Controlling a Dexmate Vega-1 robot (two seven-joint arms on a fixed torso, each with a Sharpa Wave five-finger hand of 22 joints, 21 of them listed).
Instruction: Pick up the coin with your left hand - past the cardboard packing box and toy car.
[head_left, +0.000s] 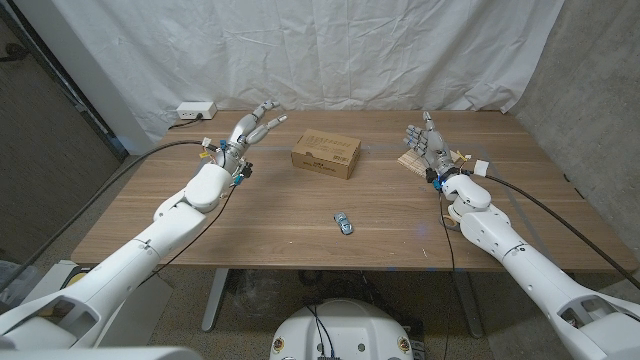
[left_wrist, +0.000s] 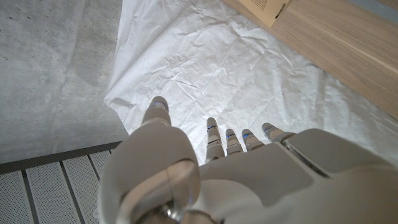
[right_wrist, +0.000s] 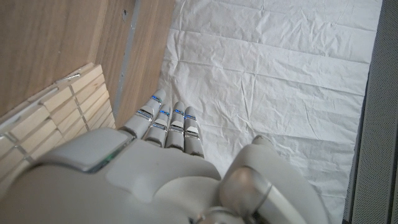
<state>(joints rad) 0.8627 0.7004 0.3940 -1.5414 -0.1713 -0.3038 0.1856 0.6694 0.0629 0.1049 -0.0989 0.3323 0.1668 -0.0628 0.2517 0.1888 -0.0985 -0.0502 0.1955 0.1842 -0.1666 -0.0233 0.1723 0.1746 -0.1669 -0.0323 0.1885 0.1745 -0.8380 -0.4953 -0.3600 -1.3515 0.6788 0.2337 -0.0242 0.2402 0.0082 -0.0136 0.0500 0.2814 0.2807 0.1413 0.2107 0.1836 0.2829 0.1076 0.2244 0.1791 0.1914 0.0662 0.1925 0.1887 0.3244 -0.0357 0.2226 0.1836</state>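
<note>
Fingers of left hand (head_left: 252, 128) spread, empty, upper left of frame; coin not discernible. Cardboard box (head_left: 326, 155), toy car (head_left: 344, 224) centre. Pickup not started.

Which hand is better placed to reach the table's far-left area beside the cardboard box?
Left. The left hand, open, hovers by the far edge just left of the cardboard box; the right hand is on the box's other side, by a wooden slatted piece.
</note>
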